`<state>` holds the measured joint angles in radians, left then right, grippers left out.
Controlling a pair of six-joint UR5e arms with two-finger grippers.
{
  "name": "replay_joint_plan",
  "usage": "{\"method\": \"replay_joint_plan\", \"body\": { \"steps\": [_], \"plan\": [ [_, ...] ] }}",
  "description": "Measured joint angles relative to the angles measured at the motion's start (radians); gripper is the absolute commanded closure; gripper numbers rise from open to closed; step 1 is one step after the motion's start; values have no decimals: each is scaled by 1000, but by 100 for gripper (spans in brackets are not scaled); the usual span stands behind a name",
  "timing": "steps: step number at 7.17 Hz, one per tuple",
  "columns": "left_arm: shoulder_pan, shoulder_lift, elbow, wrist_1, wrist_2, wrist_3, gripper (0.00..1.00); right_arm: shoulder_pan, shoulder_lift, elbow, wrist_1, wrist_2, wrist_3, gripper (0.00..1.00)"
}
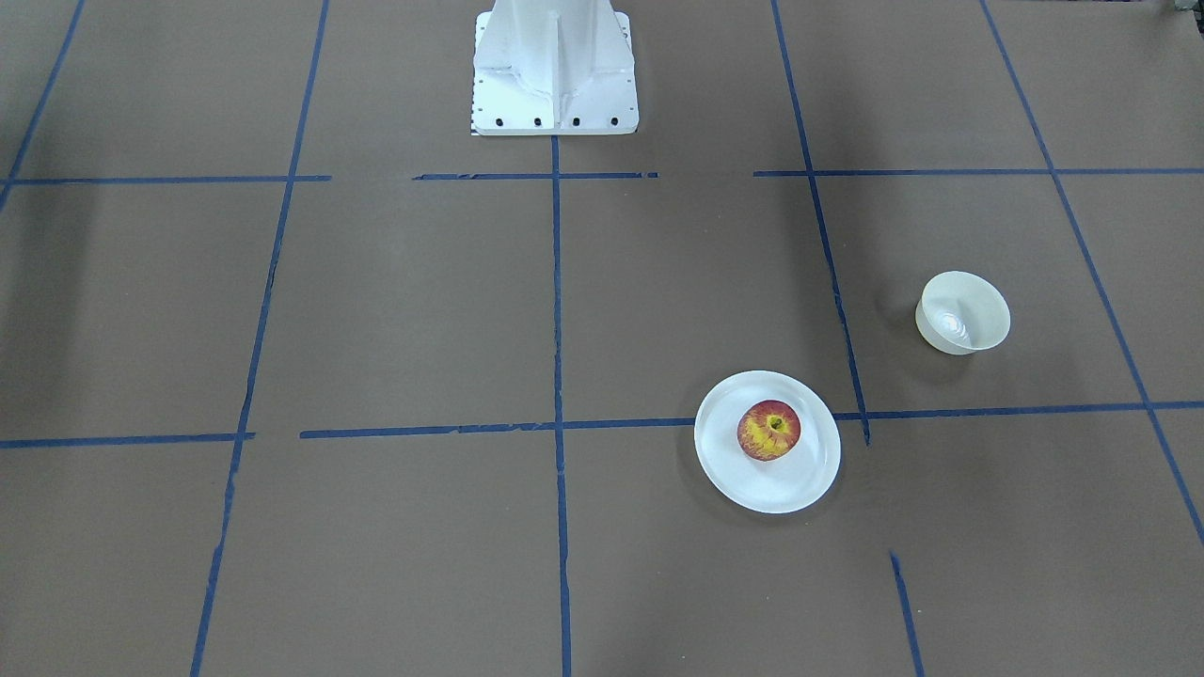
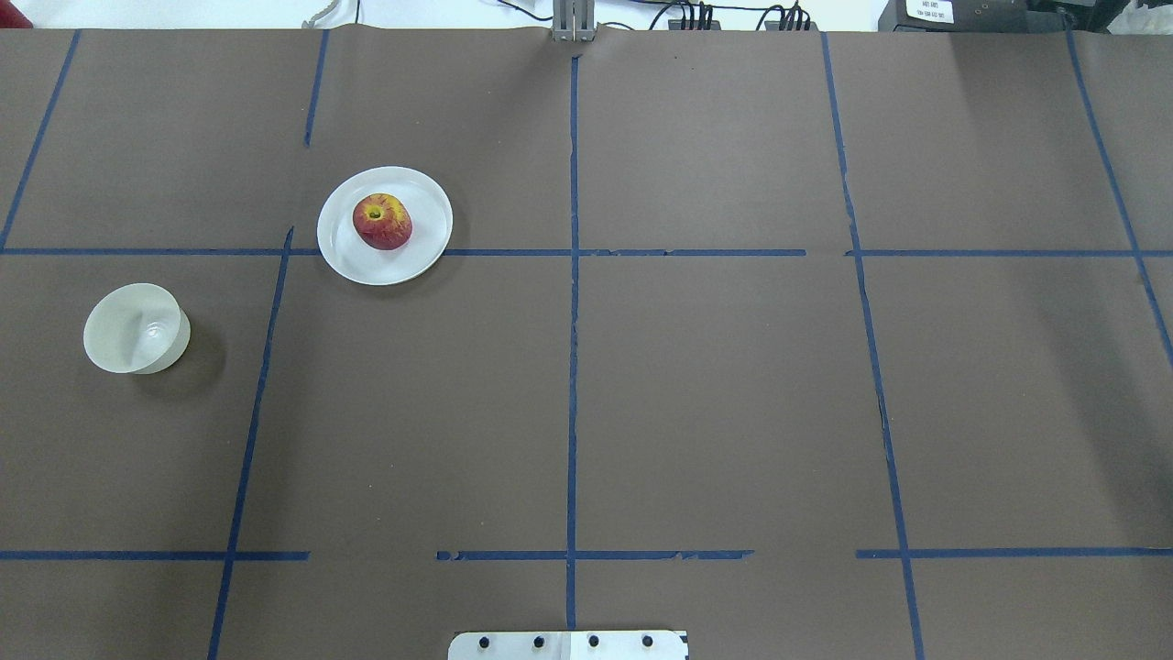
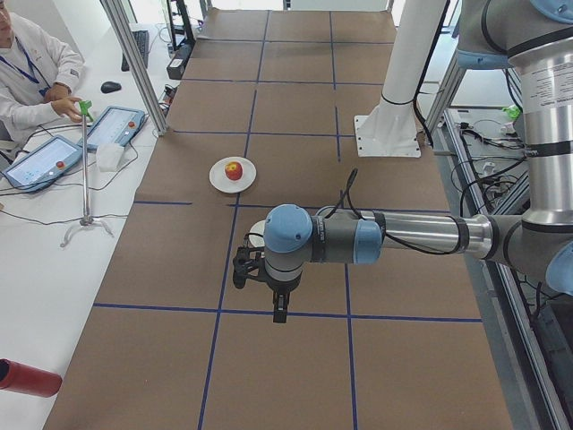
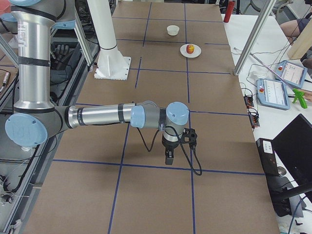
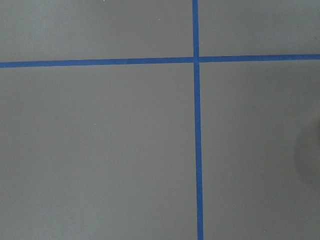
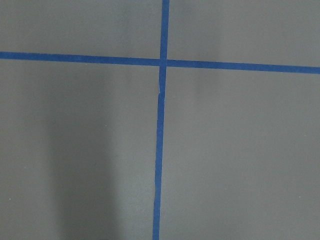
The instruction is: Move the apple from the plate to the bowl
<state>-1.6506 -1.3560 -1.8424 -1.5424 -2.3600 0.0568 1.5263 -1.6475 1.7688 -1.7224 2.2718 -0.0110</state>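
Nearest robot: both arms held out level over the brown table (image 2: 715,394), wrists pointing straight down, well clear of the objs. Looks like a parked start pose, high enough that neither shows in the overhead view.
- Left gripper (image 3: 280,309): seen only from the side cam, can't tell if fingers are apart or together. Nothing seems held.
- Right gripper (image 4: 168,158): same, can't tell. Wrist cams show only blue tape lines (image 2: 572,367), no fingers.

Next out: bowl (image 2: 110,339), upright, mouth up, empty, on robot's left half. Ready to receive.

Farther: plate (image 2: 403,258), also left half, well apart from bowl. Apple (image 2: 382,221) sits on it near centre, stem dimple up.

Judgement: task not begun. Left arm prob. the nearer one for pick. Top-down grasp looks open; round apple could roll.
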Motion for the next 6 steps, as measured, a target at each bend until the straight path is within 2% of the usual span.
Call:
{"method": "replay_joint_plan", "body": {
  "steps": [6],
  "plan": [
    [6,5,-7,-4,0,-1,0,0,0,0,0,0,0,0]
  ]
}}
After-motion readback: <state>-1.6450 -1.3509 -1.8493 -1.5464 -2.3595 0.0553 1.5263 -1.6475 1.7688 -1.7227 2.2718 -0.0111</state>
